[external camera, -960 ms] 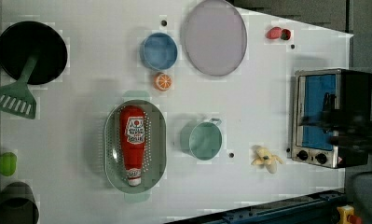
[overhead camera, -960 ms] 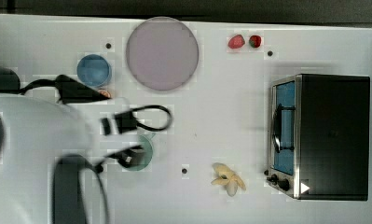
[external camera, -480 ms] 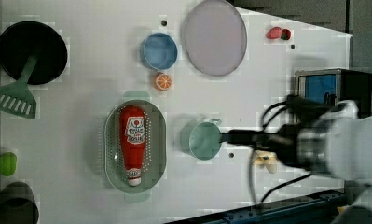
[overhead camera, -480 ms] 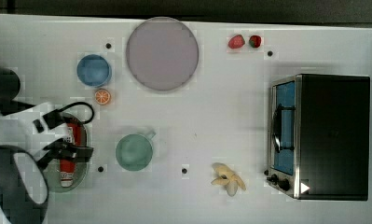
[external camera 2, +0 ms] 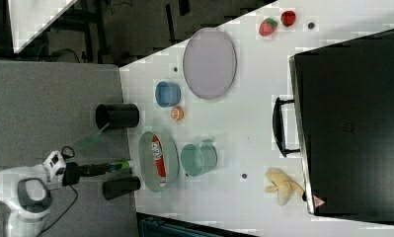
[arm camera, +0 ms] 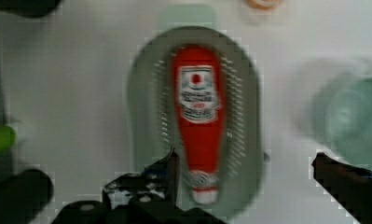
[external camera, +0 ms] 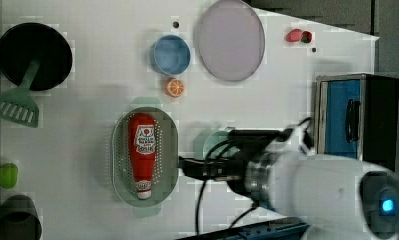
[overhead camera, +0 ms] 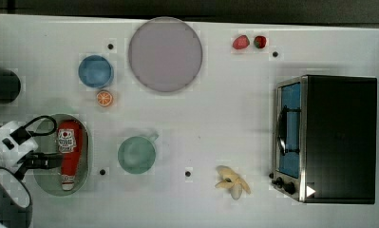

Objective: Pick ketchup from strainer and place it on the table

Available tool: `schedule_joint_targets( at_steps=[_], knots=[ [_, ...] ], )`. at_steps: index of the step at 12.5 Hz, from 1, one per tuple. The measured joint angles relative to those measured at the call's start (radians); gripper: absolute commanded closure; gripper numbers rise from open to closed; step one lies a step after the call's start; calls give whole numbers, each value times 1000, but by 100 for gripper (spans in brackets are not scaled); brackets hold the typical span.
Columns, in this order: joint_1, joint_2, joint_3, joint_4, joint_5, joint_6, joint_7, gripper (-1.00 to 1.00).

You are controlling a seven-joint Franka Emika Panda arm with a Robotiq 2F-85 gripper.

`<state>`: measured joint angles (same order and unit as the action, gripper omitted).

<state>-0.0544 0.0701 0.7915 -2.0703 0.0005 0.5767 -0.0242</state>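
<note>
Just air between hand [arm camera: 244, 170] fingers

the ketchup [arm camera: 200, 126] is a smooth red plastic bottle with a printed white label, lying in the strainer [arm camera: 244, 116], matt pale green plastic pricked with small holes. the table [overhead camera: 234, 123] is plain matt white. the oven [overhead camera: 341, 137] has a dull black casing and a shiny metal front frame.

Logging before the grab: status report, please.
Gripper open, empty, above the strainer. Ketchup lies flat inside, not yet gripped. Nothing on top of it.
</note>
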Motion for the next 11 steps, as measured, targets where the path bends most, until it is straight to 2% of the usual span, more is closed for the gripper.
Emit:
schedule_joint_targets(
  at_steps=[3,6,11],
  knots=[
    [10,83,8,-96,-15,190,3,-100],
    [13,190,-6,-174,-95,322,21,-100],
    [7,360,-27,-195,-185,432,101,-100]
  ],
)
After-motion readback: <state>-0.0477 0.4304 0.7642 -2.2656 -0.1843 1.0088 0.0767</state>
